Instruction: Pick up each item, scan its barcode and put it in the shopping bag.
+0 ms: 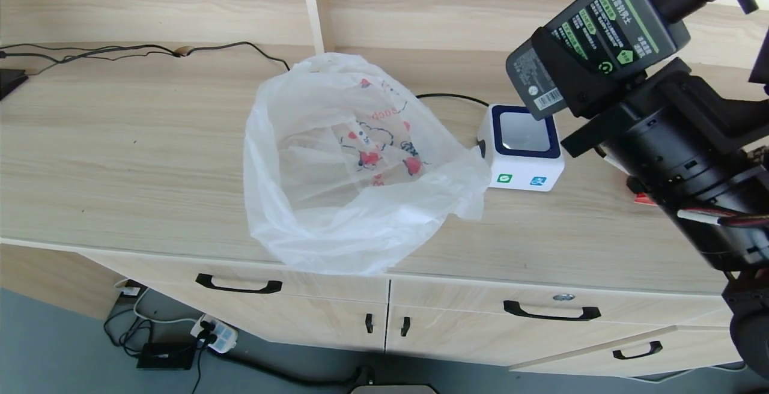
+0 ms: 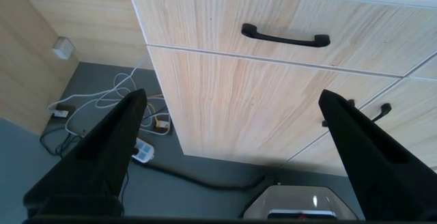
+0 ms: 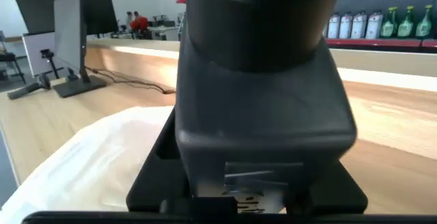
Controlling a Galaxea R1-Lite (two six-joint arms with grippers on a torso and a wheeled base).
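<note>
while your right gripper [image 1: 592,78] pinches the dark bottle [image 1: 607,27] near the scanner [image 1: 524,142], turn its barcode [image 1: 548,100] toward the glass before bagging.

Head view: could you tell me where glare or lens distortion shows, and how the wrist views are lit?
Head view: the white cube scanner reflects pale light off its glass, and the light wooden counter looks bowed. Right wrist view: sheen on the dark grey plastic bottle. Left wrist view: the left gripper is a flat black silhouette.
</note>
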